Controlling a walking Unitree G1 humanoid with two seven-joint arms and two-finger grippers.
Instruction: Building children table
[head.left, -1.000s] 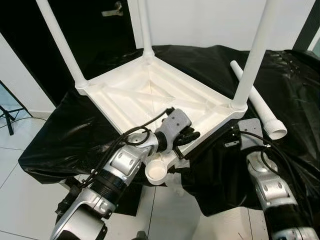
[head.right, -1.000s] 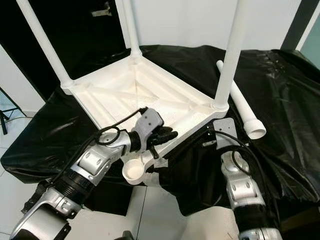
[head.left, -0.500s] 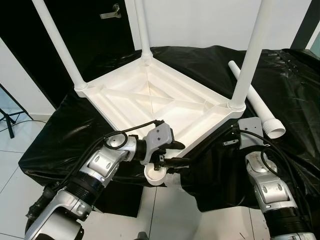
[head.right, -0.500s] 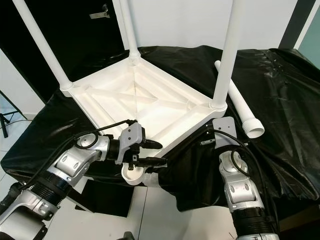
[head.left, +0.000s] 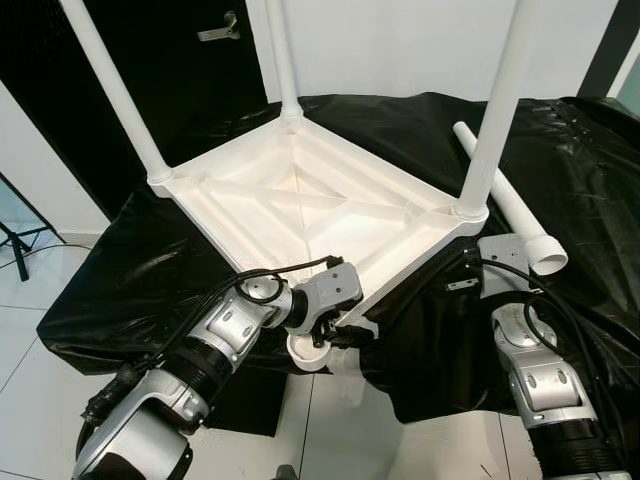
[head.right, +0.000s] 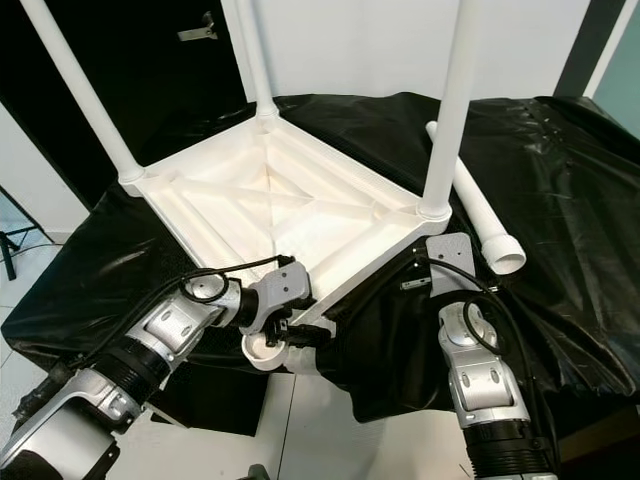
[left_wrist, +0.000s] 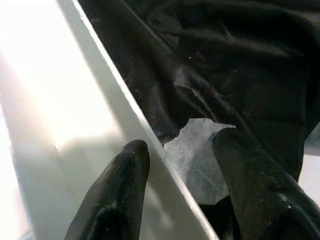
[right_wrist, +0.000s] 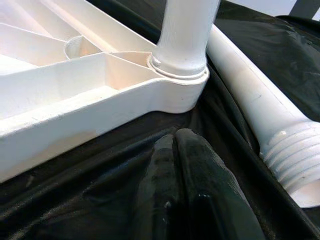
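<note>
**Children's table, inverted: three legs fitted, fourth outstanding**

Step in hand (judged): last leg not yet mounted; the nearest corner socket (head.left: 303, 350) is vacant and overhangs the front edge of the black-draped table (head.left: 150, 270).

Left gripper (head.left: 340, 325): at the near corner, arm bent in from the robot's left. The wrist view has the two black fingers (left_wrist: 117, 185) spread, one over the white rim of the table top (left_wrist: 60, 100), the other on the black cover side. The rim lies between them, but whether they press it cannot be told.

Right gripper (right_wrist: 182, 165): low on the black cover just in front of the right-hand corner, forearm rising from below, fingers pressed together and holding nothing.

Table top (head.left: 300, 195): underside up, ribs showing, three upright legs (head.left: 495, 110) seated at the left, far and right corners.

Loose leg (head.left: 515, 205): lying on the cover beyond the right corner, threaded end toward the robot, near the right gripper.

Next move (judged): the right gripper should open, take the loose leg and carry it to the vacant socket while the left steadies the top.
</note>
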